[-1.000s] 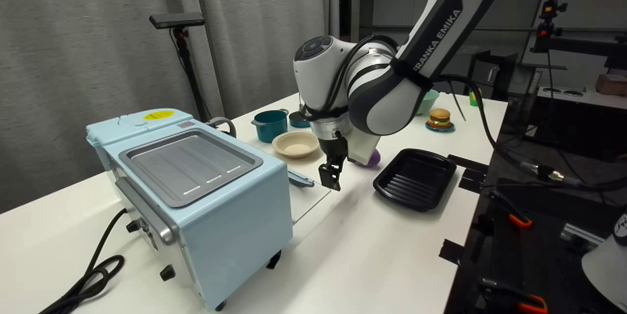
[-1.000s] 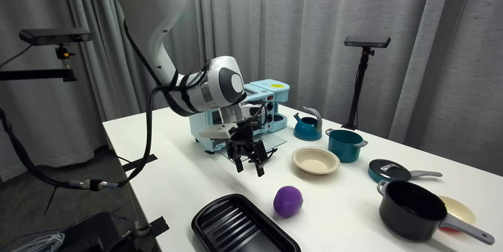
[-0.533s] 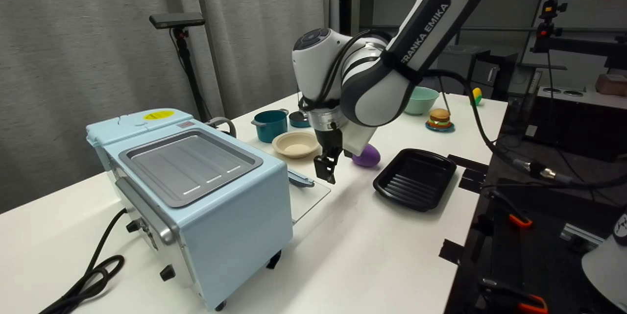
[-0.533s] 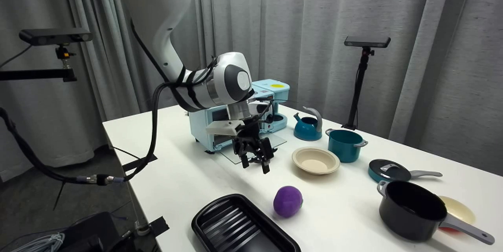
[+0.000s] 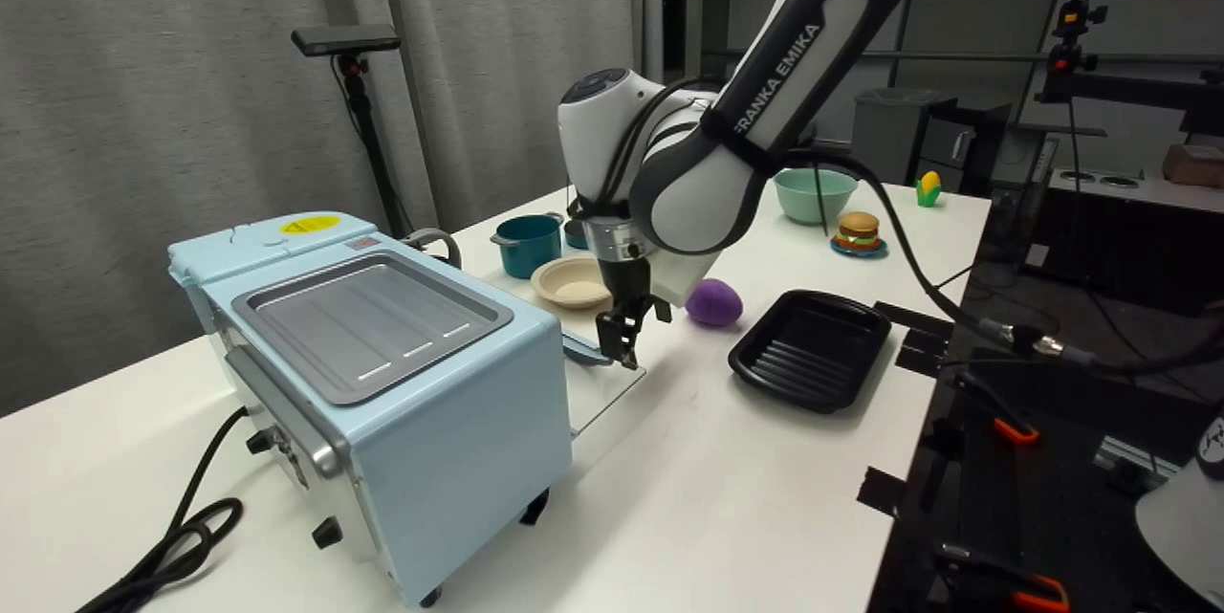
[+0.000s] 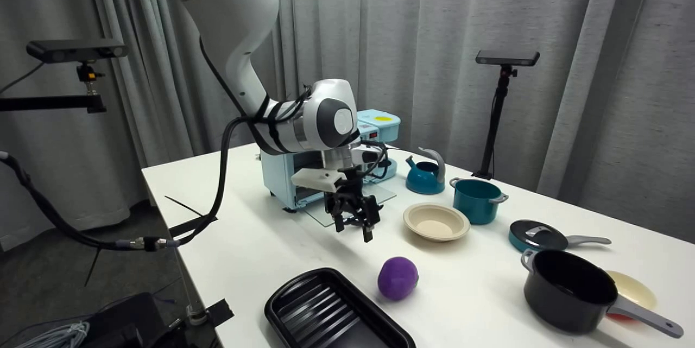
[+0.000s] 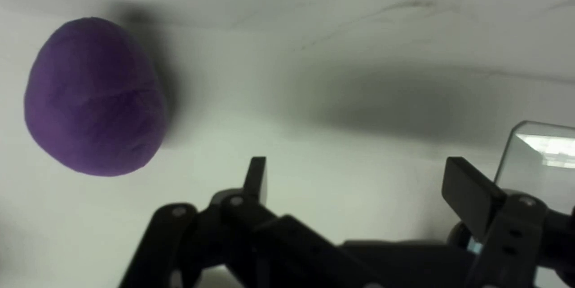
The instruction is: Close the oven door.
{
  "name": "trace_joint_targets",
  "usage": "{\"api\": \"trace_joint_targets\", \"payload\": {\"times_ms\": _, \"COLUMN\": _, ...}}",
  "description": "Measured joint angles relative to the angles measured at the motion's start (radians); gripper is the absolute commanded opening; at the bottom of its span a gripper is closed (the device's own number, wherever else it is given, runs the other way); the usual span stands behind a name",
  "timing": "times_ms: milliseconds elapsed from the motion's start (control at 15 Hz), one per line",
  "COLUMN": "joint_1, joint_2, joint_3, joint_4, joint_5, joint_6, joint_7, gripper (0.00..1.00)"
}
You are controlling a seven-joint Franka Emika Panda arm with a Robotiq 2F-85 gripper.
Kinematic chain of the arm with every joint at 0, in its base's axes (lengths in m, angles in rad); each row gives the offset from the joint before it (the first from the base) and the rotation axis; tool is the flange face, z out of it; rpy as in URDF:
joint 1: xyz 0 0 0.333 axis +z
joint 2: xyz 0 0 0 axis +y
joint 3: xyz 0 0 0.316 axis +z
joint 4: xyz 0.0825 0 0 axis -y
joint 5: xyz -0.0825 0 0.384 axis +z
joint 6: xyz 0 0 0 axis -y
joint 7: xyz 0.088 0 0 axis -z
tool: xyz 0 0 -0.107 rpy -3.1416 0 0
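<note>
The light blue oven (image 5: 469,460) stands on the table; it also shows in an exterior view (image 6: 277,174), partly behind the arm. Its glass door (image 5: 593,393) is folded down, low and nearly flat over the table; it shows in an exterior view (image 6: 381,194) and at the right of the wrist view (image 7: 539,180). A blue handle bar (image 5: 585,351) lies at the door. My gripper (image 5: 622,352) is open and empty, pointing down above the door's outer edge; it shows in an exterior view (image 6: 354,230). In the wrist view (image 7: 357,162) the right finger overlaps the door's edge.
A purple toy (image 5: 714,303) lies beside the gripper, with a black ribbed tray (image 5: 811,350) near it. A beige bowl (image 6: 436,238), teal pot (image 6: 478,204), teal kettle (image 6: 424,178) and dark saucepan (image 6: 564,293) stand around the table.
My gripper has shifted toward the oven and door side, rising a little and then lowering again. The fingers stay open. The door has not moved.
</note>
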Motion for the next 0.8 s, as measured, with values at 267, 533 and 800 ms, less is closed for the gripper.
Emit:
{"api": "trace_joint_targets", "payload": {"times_ms": 267, "joint_1": -0.016, "joint_2": 0.008, "joint_3": 0.0, "joint_4": 0.009, "joint_5": 0.063, "joint_6": 0.026, "joint_7": -0.058, "gripper": 1.0}}
{"api": "trace_joint_targets", "payload": {"times_ms": 533, "joint_1": -0.041, "joint_2": 0.001, "joint_3": 0.005, "joint_4": -0.002, "joint_5": 0.138, "joint_6": 0.073, "joint_7": -0.136, "gripper": 1.0}}
{"api": "trace_joint_targets", "payload": {"times_ms": 800, "joint_1": -0.073, "joint_2": -0.021, "joint_3": 0.02, "joint_4": -0.015, "joint_5": 0.214, "joint_6": 0.108, "joint_7": -0.223, "gripper": 1.0}}
